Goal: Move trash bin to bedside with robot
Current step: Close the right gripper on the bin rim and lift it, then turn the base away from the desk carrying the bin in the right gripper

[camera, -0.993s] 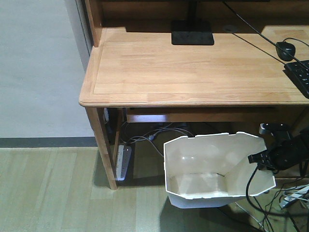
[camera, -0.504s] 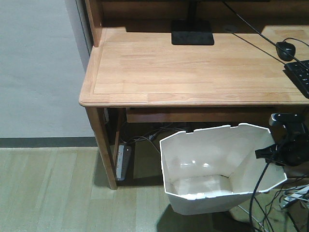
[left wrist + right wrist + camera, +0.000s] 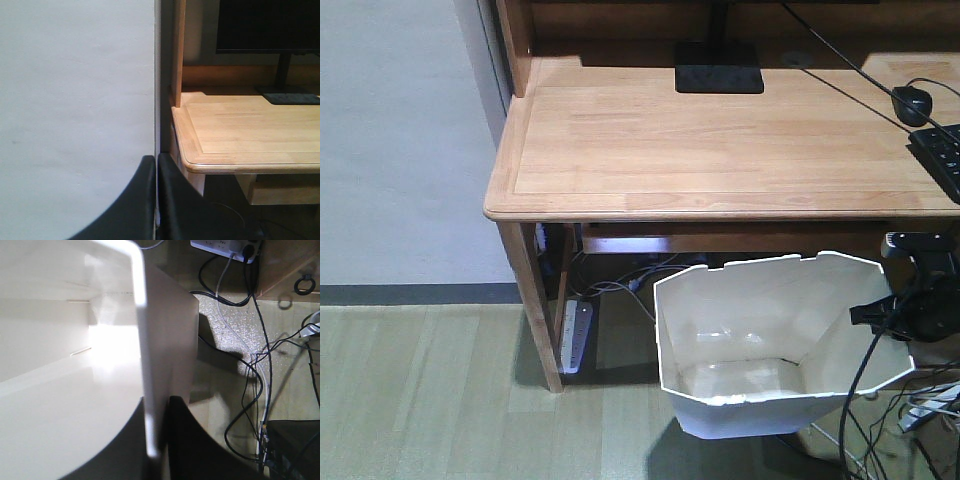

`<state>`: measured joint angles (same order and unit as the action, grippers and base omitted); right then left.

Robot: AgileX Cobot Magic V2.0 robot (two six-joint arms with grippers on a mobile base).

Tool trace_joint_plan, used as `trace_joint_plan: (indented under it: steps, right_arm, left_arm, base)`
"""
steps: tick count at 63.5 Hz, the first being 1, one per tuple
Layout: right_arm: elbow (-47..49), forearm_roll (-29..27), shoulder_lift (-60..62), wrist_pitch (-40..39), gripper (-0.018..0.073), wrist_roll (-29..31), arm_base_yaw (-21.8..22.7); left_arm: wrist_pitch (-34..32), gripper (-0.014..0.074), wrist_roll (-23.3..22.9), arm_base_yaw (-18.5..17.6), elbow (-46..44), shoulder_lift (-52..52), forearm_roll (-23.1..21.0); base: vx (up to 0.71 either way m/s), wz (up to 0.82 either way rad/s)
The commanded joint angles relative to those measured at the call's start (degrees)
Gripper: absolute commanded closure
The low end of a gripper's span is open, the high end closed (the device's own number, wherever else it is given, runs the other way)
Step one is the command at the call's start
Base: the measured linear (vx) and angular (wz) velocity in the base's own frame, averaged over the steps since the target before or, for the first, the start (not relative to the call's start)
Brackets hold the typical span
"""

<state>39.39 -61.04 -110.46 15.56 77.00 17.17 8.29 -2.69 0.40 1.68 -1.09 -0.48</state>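
The left tool (image 3: 156,167), fingers pressed together and empty, idles. The right tool (image 3: 157,407) pinches the 3 o'clock rim wall of the white thin-walled plastic trash bin (image 3: 740,310), probably to carry it. The bin is at 5 o'clock, below the front edge of the light wooden counter (image 3: 720,140).

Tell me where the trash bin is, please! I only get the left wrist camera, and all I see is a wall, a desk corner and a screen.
Observer: The trash bin is down low, just below the front edge of the desk, toward the right side of the front camera's picture.
Operator: Is the robot grabbing it?
Observer: Yes. The right gripper is shut on the bin's rim, with one finger inside the wall and one outside.
Operator: Is there rubbish in it?
Observer: None that I can see. The inside looks bare and white.
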Motion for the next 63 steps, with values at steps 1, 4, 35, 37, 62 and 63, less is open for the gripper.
trace_joint_plan:
  steps: [1, 4, 35, 37, 62, 63]
  right_arm:
    - [1.25, -3.51, 3.66, 5.03, 0.0565, -0.79, 0.08]
    - [1.25, -3.51, 3.66, 5.03, 0.0565, -0.79, 0.08]
    - [1.25, -3.51, 3.66, 5.1, 0.0565, -0.79, 0.08]
    - [1.25, -3.51, 3.66, 5.1, 0.0565, -0.79, 0.08]
    - [1.25, -3.51, 3.66, 5.04, 0.0565, -0.79, 0.08]
    - [1.25, -3.51, 3.66, 5.04, 0.0565, -0.79, 0.08]
  left_arm:
    - [-4.1, 0.0602, -0.53, -0.18, 1.58, -0.55, -0.51]
    - [-4.1, 0.0602, -0.53, -0.18, 1.58, -0.55, -0.51]
    - [-4.1, 0.0602, -0.53, -0.18, 1.58, -0.55, -0.51]
    - [-4.1, 0.0602, -0.53, -0.18, 1.58, -0.55, -0.51]
    - [-4.1, 0.0602, -0.53, -0.18, 1.58, -0.55, -0.51]
    - [-4.1, 0.0602, -0.53, -0.18, 1.58, -0.55, -0.51]
  base:
    - [0.0, 0.0]
    - [0.0, 0.0]
    - [-0.01, 0.02]
    - [-0.03, 0.1]
    - [-0.07, 0.23]
    - [-0.07, 0.3]
